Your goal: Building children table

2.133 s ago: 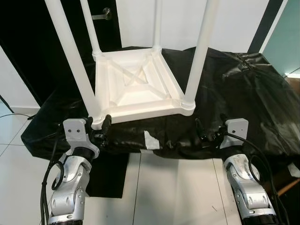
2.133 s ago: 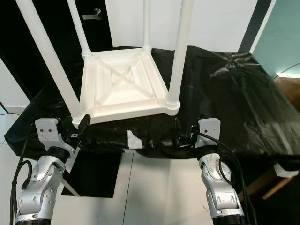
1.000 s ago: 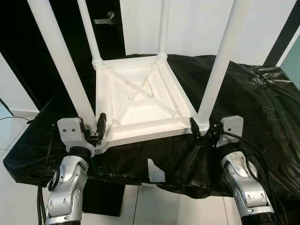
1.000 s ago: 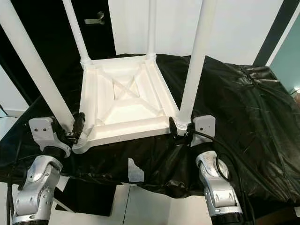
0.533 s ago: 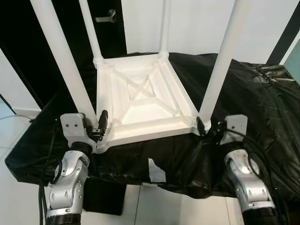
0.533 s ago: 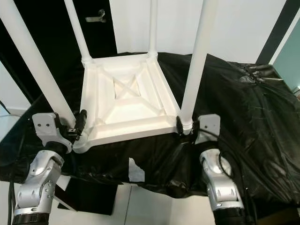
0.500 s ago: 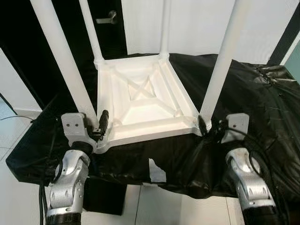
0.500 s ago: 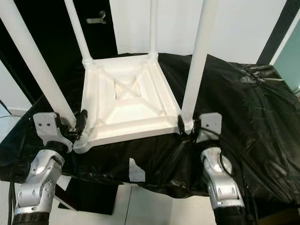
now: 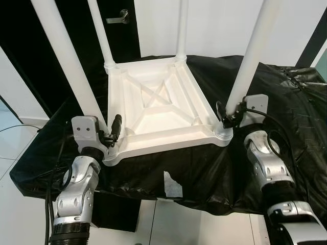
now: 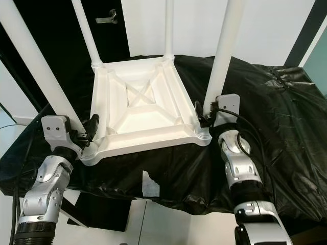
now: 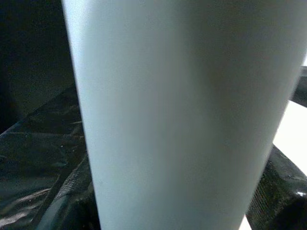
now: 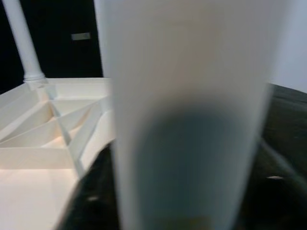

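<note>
A white table (image 9: 158,109) is seen lying upside down on a black sheet (image 9: 286,102), its ribbed underside facing up and its four legs standing upright. The sheet is draped over a raised surface (a pale scrap (image 9: 172,185) shows on its near hanging edge).

The near left leg (image 9: 69,66) is straddled low down by the left gripper (image 9: 110,133), just above the table's near left corner. One black finger (image 9: 116,124) is seen on the leg's right side, the other is hidden behind the leg. In the left wrist view the leg (image 11: 182,115) is shown very close between dark finger shapes; whether it is actually clamped cannot be told.

The near right leg (image 9: 248,61) is met at its base by the right gripper (image 9: 229,116), with black fingers (image 10: 200,111) reaching around it from the right. In the right wrist view the blurred leg (image 12: 192,115) stands between the fingers, with the underside ribs to one side. How tightly this gripper is closed cannot be told either.

A dark door with a handle (image 9: 118,16) is seen at far left.
</note>
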{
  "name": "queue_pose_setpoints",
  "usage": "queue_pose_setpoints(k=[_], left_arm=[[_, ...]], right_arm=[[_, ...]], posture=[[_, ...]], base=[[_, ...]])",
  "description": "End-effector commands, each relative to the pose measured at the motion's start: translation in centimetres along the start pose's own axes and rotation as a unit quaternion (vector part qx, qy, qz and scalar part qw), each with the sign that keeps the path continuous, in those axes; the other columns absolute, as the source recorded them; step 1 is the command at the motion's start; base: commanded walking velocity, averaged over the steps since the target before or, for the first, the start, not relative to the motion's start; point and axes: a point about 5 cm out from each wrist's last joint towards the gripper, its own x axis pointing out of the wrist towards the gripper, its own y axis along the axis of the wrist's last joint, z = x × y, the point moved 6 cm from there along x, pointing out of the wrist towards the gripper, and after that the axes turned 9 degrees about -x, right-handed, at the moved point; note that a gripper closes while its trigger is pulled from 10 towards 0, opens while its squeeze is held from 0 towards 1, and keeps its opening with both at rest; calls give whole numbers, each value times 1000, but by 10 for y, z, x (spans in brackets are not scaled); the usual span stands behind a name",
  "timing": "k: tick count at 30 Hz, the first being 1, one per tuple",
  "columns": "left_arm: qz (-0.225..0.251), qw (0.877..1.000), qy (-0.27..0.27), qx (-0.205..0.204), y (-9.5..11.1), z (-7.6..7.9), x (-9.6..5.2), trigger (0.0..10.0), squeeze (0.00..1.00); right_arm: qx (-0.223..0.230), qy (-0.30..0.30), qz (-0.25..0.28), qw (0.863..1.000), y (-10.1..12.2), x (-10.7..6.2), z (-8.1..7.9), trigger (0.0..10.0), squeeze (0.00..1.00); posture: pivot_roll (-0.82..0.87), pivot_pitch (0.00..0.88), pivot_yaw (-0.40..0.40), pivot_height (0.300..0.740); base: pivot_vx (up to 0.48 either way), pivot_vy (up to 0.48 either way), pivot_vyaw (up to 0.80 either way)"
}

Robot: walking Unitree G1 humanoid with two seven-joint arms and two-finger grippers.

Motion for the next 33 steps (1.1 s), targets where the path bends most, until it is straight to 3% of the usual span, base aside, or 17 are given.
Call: queue_pose_setpoints(k=[1,12,17,20,24,29,30,33], left_arm=[[-10,1000,-18,10,-4,3,0,10000,0],[-25,999,4,41,-5,-16,8,10000,0],[-25,998,-1,55,0,-17,22,10000,0],[-25,998,-2,58,1,-17,26,10000,0],[-19,998,0,62,7,-16,43,10000,0],[-14,998,2,60,9,-17,48,10000,0],[-16,998,7,68,9,-21,49,10000,0],[-16,997,10,69,9,-23,49,10000,0]], right_arm=[[-1,-7,4,1000,1,0,6,0,0],[8,-4,31,999,15,-23,-19,0,0],[22,-19,26,999,20,-36,-38,0,0],[25,-21,26,999,22,-37,-41,0,0],[37,-26,34,998,36,-40,-60,0,0],[41,-17,35,998,40,-44,-70,0,0],[45,14,43,998,45,-54,-86,0,0],[44,25,45,998,46,-58,-91,0,0]], posture=[[17,0,14,740],[11,0,11,740],[0,0,20,740],[0,0,20,740],[-3,0,25,740],[-7,0,28,740],[-11,0,27,740],[-11,0,27,740]], base=[[0,0,0],[0,0,0],[0,0,0],[0,0,0],[0,0,0],[0,0,0],[0,0,0],[0,0,0]])
